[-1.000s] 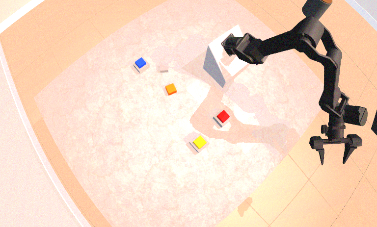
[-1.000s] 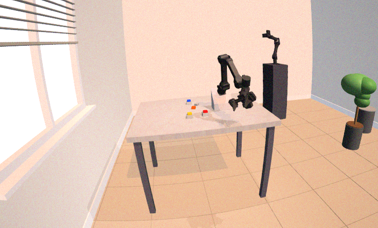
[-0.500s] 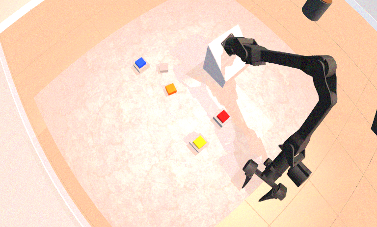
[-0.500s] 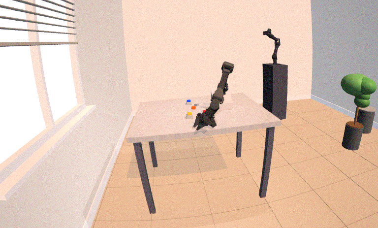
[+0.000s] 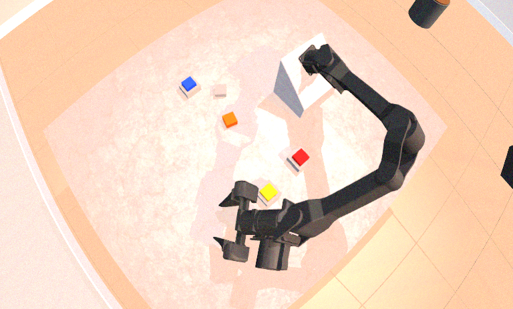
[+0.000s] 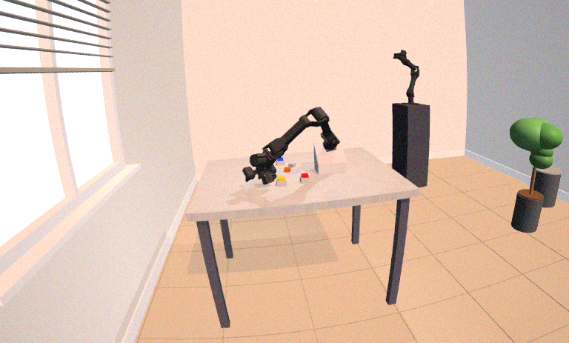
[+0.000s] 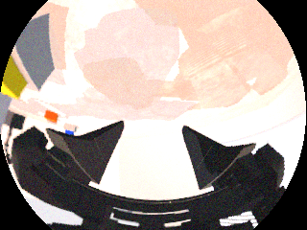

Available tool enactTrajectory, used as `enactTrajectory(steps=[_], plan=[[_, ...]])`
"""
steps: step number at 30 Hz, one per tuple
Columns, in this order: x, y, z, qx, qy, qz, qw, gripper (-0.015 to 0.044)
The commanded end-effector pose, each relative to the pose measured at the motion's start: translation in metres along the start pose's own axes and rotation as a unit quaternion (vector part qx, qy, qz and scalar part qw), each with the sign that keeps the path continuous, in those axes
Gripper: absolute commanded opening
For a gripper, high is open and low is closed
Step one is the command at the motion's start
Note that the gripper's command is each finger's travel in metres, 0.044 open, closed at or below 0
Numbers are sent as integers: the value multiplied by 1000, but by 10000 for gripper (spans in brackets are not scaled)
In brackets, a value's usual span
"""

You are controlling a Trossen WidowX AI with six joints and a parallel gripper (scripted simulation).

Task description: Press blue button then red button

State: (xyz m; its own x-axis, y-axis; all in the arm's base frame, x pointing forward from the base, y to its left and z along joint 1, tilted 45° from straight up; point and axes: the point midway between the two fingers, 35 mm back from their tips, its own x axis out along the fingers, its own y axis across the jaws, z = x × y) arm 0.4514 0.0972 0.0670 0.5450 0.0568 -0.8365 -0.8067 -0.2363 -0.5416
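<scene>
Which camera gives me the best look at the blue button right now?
The top view: the blue button sits unobstructed on its pale base, well away from the open gripper. In the exterior view it is a tiny blue speck behind the arm. The wrist view catches only a blue sliver at the left edge.
</scene>
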Motion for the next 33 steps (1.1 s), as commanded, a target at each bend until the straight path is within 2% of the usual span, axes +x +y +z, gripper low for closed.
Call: enactTrajectory(steps=[1, 6, 11, 16, 22, 24, 28, 33], plan=[[26, 39, -55, 107, -1, 78, 991, 400], [50, 112, -128, 295, -9, 186, 937, 400], [53, 191, -182, 487, -26, 271, 830, 400], [43, 266, -215, 663, -54, 329, 670, 400], [22, 340, -233, 820, -100, 360, 435, 400], [20, 346, -234, 830, -104, 360, 412, 400], [20, 346, -234, 830, -104, 360, 412, 400], [62, 353, -193, 830, -106, 361, 412, 269]])
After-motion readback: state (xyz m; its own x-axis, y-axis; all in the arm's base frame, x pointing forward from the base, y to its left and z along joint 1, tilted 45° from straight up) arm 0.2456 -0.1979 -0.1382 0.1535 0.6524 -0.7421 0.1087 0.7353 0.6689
